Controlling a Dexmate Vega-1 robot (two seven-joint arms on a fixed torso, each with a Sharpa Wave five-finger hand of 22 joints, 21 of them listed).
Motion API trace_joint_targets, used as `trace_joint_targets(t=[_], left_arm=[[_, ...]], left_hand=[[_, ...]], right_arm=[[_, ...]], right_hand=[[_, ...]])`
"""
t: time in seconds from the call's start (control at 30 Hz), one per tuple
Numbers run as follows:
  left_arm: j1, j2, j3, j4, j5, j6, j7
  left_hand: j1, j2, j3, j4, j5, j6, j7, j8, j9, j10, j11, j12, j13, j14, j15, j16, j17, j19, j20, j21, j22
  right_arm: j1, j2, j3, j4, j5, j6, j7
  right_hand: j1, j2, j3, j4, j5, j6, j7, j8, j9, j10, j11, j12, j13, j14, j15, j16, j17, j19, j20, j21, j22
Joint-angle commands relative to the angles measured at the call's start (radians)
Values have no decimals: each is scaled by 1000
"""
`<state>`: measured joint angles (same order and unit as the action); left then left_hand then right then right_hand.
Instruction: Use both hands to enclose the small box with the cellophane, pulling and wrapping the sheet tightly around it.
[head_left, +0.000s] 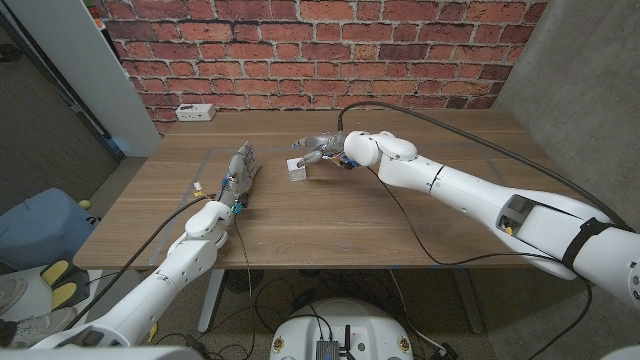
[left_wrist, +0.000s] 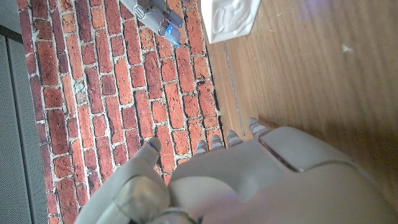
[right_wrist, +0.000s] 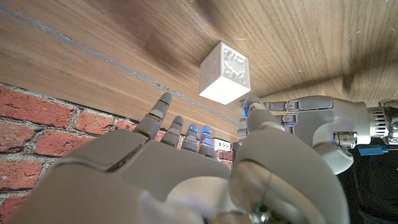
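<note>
Sitting upright, small white box (head_left: 296, 170), embossed faces

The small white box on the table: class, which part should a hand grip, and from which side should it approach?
Probably grip the small white box across two opposite upright faces, coming from above. It is a cube standing square on the wooden table, apparently touched by neither the right hand nor the left hand, so its sides look free.
</note>
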<state>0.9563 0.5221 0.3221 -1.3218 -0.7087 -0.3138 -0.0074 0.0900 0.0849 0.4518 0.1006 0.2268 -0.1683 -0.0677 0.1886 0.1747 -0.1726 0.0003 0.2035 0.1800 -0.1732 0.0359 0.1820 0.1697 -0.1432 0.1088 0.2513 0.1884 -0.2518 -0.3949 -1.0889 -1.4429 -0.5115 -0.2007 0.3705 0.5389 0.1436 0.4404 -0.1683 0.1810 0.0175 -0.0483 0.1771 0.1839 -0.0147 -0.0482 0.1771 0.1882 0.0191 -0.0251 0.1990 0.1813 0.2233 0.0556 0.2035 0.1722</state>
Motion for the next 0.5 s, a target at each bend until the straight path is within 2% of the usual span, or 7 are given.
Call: trace_joint_targets(t=[0.03,0.5], left_arm=[[-3,-4,-3,13,-6,-3,-4],[-3,-6,-8,23,-11,-1,0]], left_hand=[[-5,5,-5,0,6,-41,0,-4,2,-113,8,1,4,-109,3,0,5,5,0,-3,4],[-5,5,-6,0,6,-41,1,-4,2,-114,8,0,4,-108,3,0,5,5,-1,-5,4]], right_arm=[[44,53,-37,88,-20,46,28],[97,123,-81,226,-25,97,45]], right_hand=[[16,-2,3,-5,-1,-11,-3,5,2,-5,0,5,3,-2,-4,-6,1,6,5,-3,3],[32,-8,3,-5,-2,-9,1,9,3,-2,4,10,3,10,-5,-2,1,13,6,-1,3]])
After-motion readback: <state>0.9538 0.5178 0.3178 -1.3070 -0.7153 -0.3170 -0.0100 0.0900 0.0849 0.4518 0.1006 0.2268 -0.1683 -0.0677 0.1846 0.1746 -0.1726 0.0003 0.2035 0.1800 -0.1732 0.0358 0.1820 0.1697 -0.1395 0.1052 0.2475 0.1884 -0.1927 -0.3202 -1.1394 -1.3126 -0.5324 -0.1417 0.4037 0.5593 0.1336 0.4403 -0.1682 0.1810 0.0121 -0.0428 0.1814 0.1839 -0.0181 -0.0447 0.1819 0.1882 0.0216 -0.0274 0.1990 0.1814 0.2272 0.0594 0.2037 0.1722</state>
